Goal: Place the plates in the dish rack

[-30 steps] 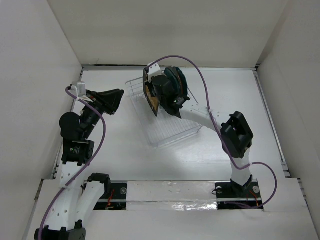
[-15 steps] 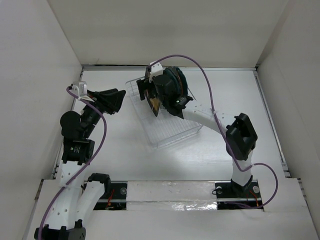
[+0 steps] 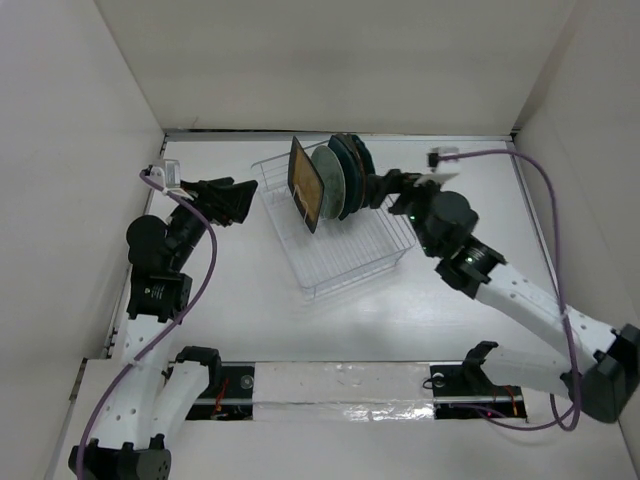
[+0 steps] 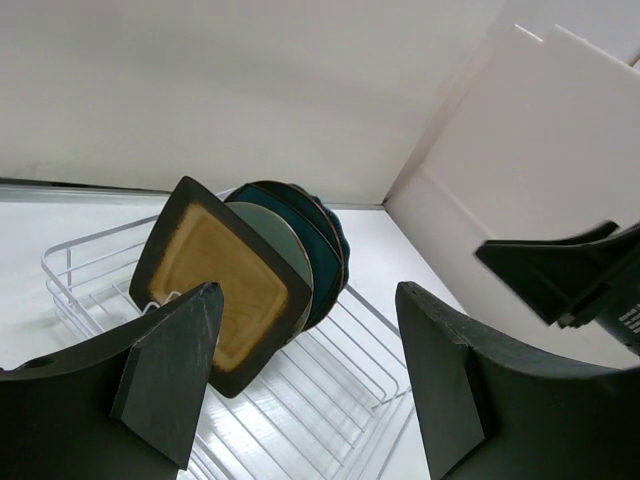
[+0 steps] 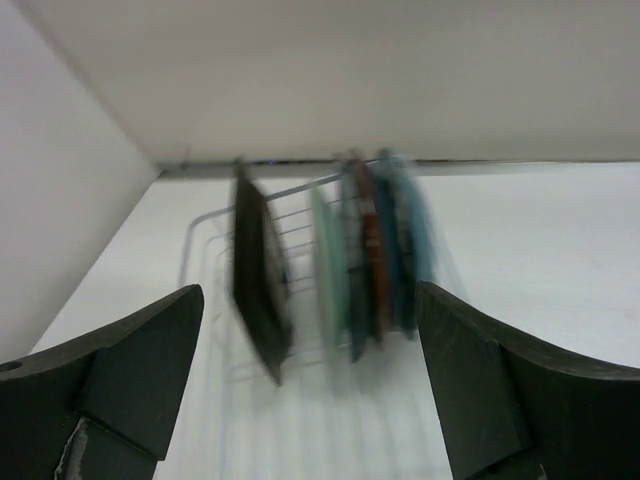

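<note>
Both my grippers are spread and hold nothing: the right gripper (image 3: 385,187) just right of the plates (image 3: 330,182), the left gripper (image 3: 235,195) at frame left. Every plate I see stands on edge in the dish rack (image 3: 345,255), upper centre. I judge loading done, with only pulling back left.

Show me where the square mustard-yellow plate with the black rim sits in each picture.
Top external: the square mustard-yellow plate stands upper centre, in the clear dish rack.
Left wrist: the plate is centre-left, face-on.
Right wrist: the plate is left of centre, blurred, edge-on.
Shared landmark: the round pale green plate next behind it.
</note>
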Motion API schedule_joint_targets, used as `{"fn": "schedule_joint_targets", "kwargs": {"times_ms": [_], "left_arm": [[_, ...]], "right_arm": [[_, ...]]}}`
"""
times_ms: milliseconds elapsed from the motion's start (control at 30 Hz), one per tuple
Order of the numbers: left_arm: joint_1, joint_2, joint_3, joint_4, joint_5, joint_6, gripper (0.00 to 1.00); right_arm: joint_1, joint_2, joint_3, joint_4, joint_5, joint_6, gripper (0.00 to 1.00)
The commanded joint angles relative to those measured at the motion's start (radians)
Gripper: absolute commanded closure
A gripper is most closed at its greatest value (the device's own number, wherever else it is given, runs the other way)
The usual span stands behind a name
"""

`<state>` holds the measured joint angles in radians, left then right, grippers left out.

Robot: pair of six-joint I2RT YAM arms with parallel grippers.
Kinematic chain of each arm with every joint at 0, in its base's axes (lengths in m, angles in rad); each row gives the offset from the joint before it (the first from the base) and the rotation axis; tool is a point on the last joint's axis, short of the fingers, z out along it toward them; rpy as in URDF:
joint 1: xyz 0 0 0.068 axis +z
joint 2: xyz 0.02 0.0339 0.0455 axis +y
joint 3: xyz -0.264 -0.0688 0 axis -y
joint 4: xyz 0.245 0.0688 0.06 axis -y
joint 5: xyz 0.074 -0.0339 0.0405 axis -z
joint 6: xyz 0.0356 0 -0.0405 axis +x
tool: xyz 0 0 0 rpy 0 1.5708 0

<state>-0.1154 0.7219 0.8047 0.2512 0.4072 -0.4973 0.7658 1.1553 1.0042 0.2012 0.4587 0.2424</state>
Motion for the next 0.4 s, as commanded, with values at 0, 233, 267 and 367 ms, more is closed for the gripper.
{"fn": "schedule_joint_targets", "kwargs": {"times_ms": [0,233,267,367], "left_arm": [[0.006,0.019,-0.019,0.065,0.008,0.009,0.33],[0.006,0.054,-0.036,0.092,0.036,-0.001,0.34],[0.006,0.054,-0.038,0.095,0.035,0.002,0.35],[0.006,0.053,-0.038,0.094,0.033,0.003,0.34]], "right_arm": [[-0.110,-0.176,-0.149,0.086,0.115,0.086,0.09],[-0.299,-0.226,-0.228,0.015,-0.083,0.167,0.10],[-0.299,-0.218,-0.223,0.015,-0.094,0.167,0.10],[-0.299,-0.198,-0.208,0.038,-0.127,0.175,0.10]]}}
